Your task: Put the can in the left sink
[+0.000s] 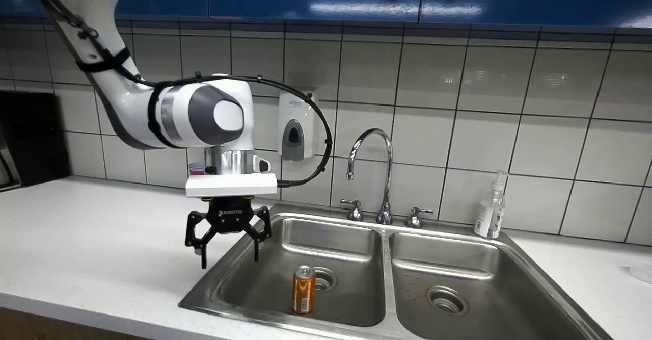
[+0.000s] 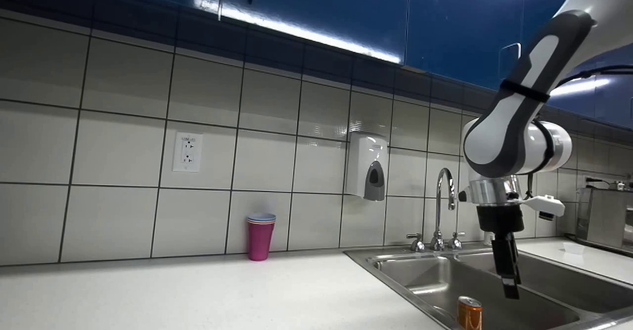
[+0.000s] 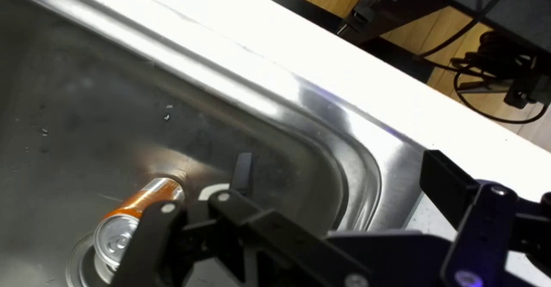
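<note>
In an exterior view I see the gripper (image 1: 230, 262) hanging above the outer rim of the left sink (image 1: 351, 294), its two fingers pointing down and spread wide, with only air between them. The can (image 1: 303, 291), orange with a silvery top, stands upright inside that sink, just beside the round drain (image 1: 326, 279) and apart from the fingers. Behind, the tap (image 1: 388, 177) stands between its two handles, and a pump bottle (image 1: 489, 217) stands at the back on the right. In an exterior view the gripper shows edge-on, so from there I cannot tell its spread; the bottom edge cuts off the can, and a stack of cups (image 2: 260, 241), pink outermost, stands by the wall, well left of the soap dispenser (image 2: 366, 166). In the wrist view the fingers are far apart, and the gripper's dark linkage partly hides the can, whose lid overlaps the drain. Past the counter (image 3: 275, 33) show wooden floor (image 3: 417, 29) and black cables (image 3: 490, 48).
</note>
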Controlling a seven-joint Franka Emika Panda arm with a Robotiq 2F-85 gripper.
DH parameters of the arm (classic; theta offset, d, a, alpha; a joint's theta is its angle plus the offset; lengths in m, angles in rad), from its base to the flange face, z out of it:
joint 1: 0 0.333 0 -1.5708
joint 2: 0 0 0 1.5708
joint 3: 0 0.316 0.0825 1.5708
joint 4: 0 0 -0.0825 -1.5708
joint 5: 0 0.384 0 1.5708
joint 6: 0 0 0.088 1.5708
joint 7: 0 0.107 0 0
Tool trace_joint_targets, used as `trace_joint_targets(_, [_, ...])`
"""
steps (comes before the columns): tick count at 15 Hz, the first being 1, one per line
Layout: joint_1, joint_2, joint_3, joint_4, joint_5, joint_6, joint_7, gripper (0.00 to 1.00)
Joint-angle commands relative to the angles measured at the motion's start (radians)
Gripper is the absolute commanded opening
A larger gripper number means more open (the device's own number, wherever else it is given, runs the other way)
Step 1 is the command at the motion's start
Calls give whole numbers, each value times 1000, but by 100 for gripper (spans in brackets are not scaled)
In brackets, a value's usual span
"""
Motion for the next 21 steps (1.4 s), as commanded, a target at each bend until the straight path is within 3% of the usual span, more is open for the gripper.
trace_joint_targets(1, [3,-162,-34,-167,-86,41,-23,100])
trace_joint_targets(2, [-2,-188,-43,-201,-113,47,-26,100])
trace_joint_targets(3, [4,-120,-54,-104,-107,9,-54,100])
trace_joint_targets(7, [-25,-136,-103,-105,-173,20,-92,100])
trace_joint_targets(8, [4,-115,-86,-102,-137,11,-48,100])
trace_joint_targets(21, [-7,-116,-107,-98,-155,11,-62,100])
